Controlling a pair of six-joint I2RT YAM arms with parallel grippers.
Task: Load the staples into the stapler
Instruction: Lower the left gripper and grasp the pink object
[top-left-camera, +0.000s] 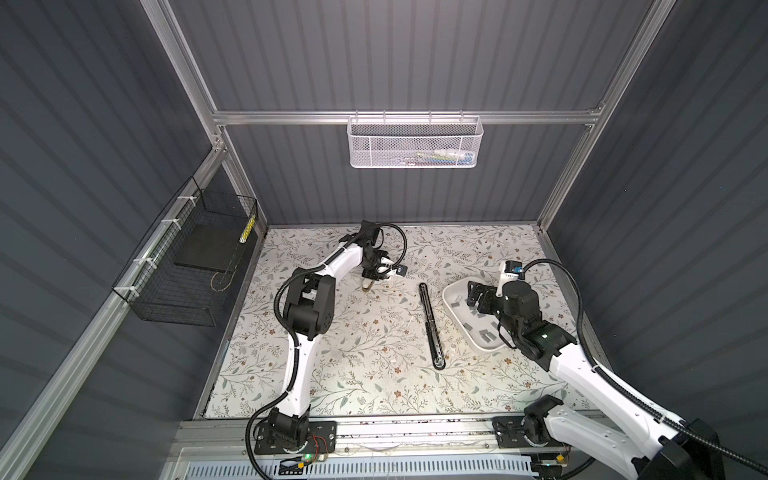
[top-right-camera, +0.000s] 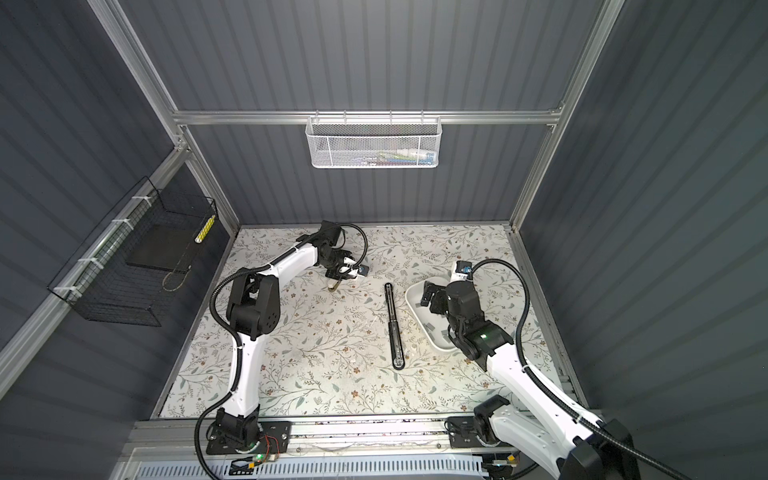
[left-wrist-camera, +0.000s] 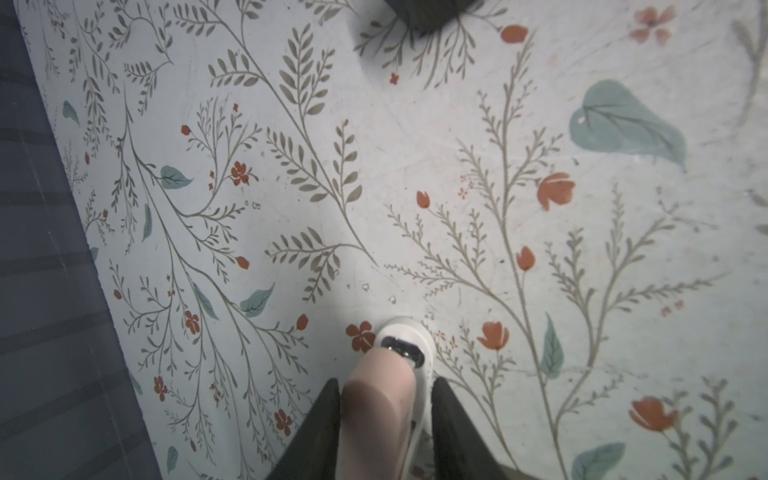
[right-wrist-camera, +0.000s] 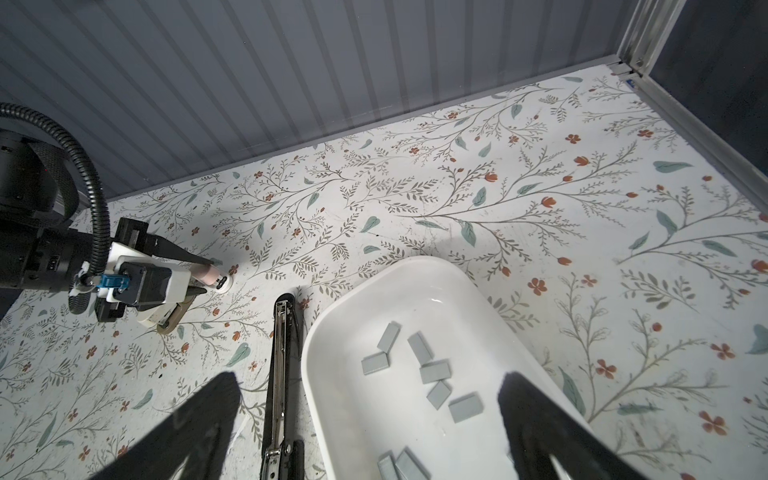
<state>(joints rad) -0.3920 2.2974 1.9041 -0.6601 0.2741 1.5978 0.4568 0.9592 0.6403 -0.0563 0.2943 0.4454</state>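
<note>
The black stapler (top-left-camera: 430, 328) (top-right-camera: 394, 328) (right-wrist-camera: 279, 353) lies opened out flat in the middle of the floral table. To its right stands a white tray (top-left-camera: 461, 320) (top-right-camera: 415, 303) (right-wrist-camera: 332, 374) with several small grey staples (right-wrist-camera: 434, 371) (top-left-camera: 484, 332) loose inside. My right gripper (top-left-camera: 478, 297) (top-right-camera: 432, 297) (right-wrist-camera: 370, 415) hovers open over the tray's far end, nothing between its fingers. Far left of the stapler, my left gripper (top-left-camera: 368, 286) (top-right-camera: 333, 284) (left-wrist-camera: 386, 386) is low at the table, its fingers (left-wrist-camera: 324, 415) part open around a small pink and white object (left-wrist-camera: 382, 399) (right-wrist-camera: 212, 274).
A white mesh basket (top-left-camera: 415, 141) hangs on the back wall and a black wire basket (top-left-camera: 187, 266) on the left wall. The back wall stands close behind the left gripper. The right wall frame (right-wrist-camera: 648, 54) runs beside the tray.
</note>
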